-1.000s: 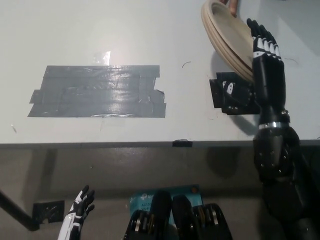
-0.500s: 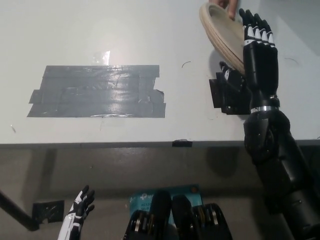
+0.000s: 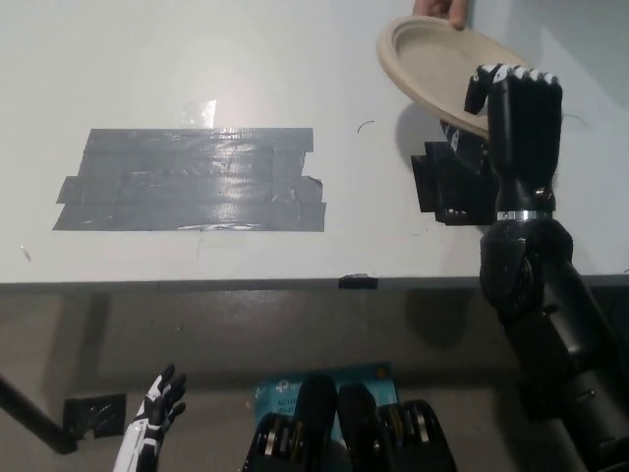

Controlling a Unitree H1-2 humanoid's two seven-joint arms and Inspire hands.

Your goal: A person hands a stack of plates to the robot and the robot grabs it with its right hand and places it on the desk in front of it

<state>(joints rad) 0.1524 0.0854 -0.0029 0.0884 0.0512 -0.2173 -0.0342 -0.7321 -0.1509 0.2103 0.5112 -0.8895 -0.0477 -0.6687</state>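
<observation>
While the stack of plates is held above the far right of the desk, its near rim is clamped by the black right hand, whose fingers are curled over the edge, and its far edge is pinched by a person's hand at the top of the frame. The stack is tilted, not level, and clear of the desk surface. The plates are judged stiff and light (pale beige, matte, possibly paper or wood fibre), so little grip force should be needed, but separate plates may slide on one another if tipped further. A hold across the rim, with fingers above and thumb below, is judged best; the thumb itself can be partly seen. The desk is flat, pale and smooth, with a broad patch of grey tape at centre-left and a black marker patch just beneath the stack. Ample bare surface is offered between the two. The white left hand is rested low at the left, below the desk edge, fingers spread and holding nothing.
</observation>
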